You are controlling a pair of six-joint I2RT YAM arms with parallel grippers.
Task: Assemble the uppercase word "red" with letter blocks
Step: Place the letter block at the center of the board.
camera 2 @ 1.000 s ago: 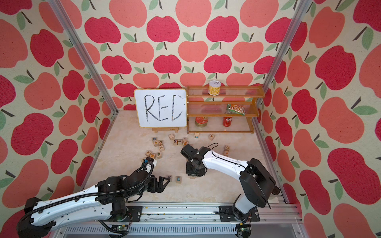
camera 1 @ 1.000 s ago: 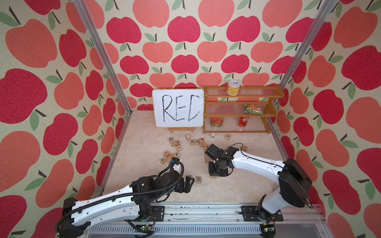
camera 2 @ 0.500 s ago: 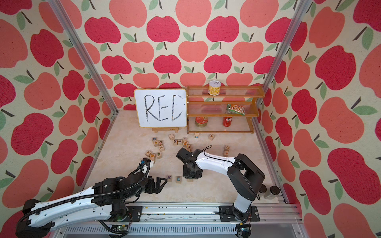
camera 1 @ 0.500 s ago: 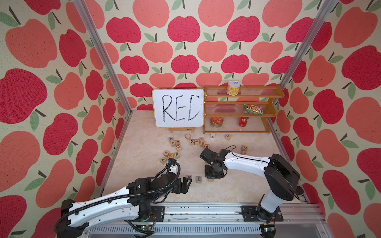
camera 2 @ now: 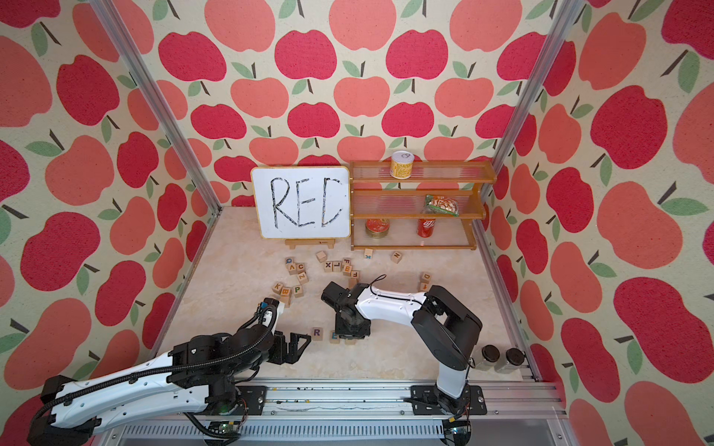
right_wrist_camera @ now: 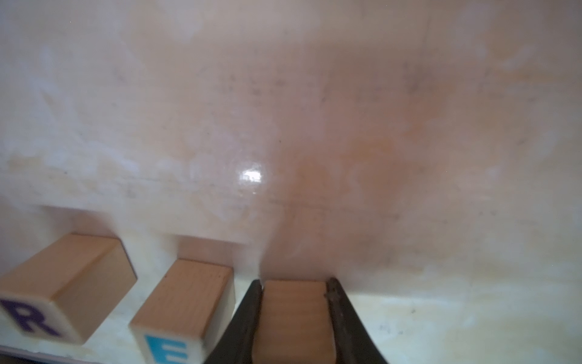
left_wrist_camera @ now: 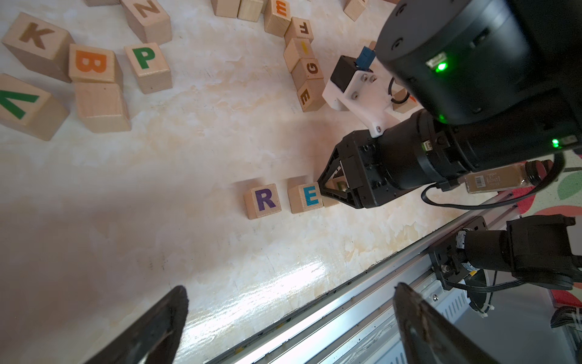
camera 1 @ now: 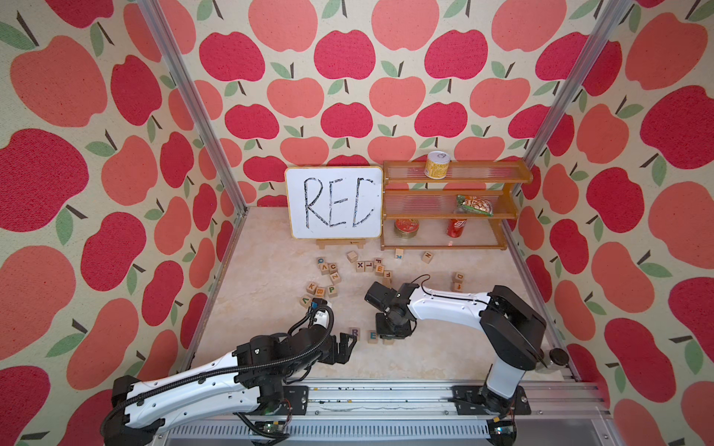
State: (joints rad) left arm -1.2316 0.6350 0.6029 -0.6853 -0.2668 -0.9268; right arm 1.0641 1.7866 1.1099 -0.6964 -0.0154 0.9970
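I find the R block (left_wrist_camera: 264, 200) and E block (left_wrist_camera: 307, 197) in a row near the front edge of the table (left_wrist_camera: 189, 151), letters up and slightly apart. The right gripper (right_wrist_camera: 294, 285) is clamped on the D block (right_wrist_camera: 294, 318), low and just beside the E; whether it is seated I cannot tell. The left gripper (left_wrist_camera: 288, 293) hangs spread wide and empty. I judge that only release and withdrawal are left.

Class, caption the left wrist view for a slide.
Right pincer grips a light-wood cube beside a teal-E wooden cube and purple-R wooden cube.
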